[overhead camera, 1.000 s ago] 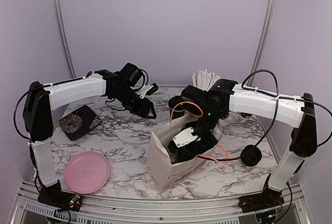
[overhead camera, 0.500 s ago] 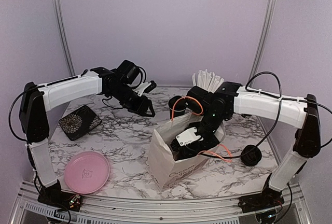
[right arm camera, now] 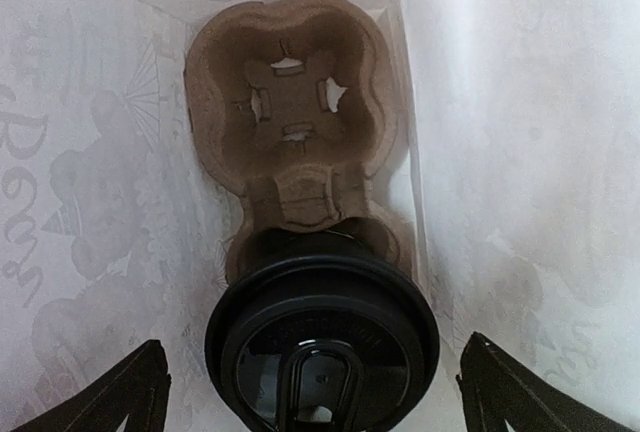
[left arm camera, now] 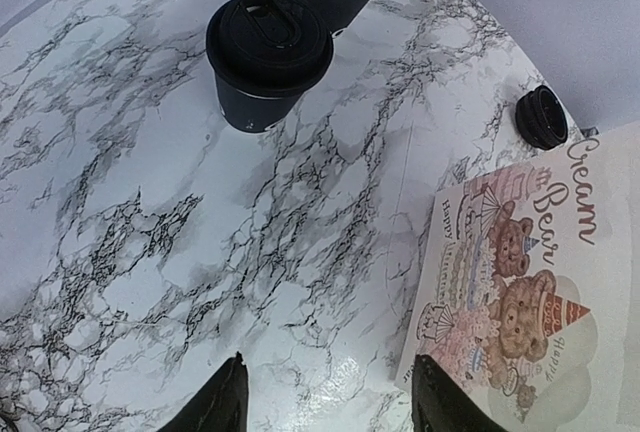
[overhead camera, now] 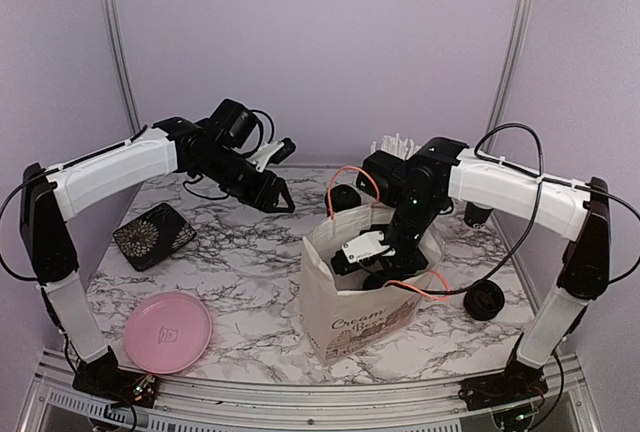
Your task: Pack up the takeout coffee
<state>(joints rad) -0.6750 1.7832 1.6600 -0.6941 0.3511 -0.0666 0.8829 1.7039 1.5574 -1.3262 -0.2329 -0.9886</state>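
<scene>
Lidded black takeout coffee (right arm camera: 322, 337) in six o'clock well of carrier (right arm camera: 290, 122) inside bag (overhead camera: 360, 327), right end effector (right arm camera: 315, 340) wide around it (not touching), left end effector (left arm camera: 332, 359) parted, empty, second lidded cup (left arm camera: 268, 52) on counter (left arm camera: 130, 212)

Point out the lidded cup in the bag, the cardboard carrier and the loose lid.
lidded cup (right arm camera: 322, 337): right wrist view, lid top.
cardboard carrier (right arm camera: 300, 197): right wrist view, middle bridge.
loose lid (left arm camera: 542, 117): left wrist view, top face.
</scene>
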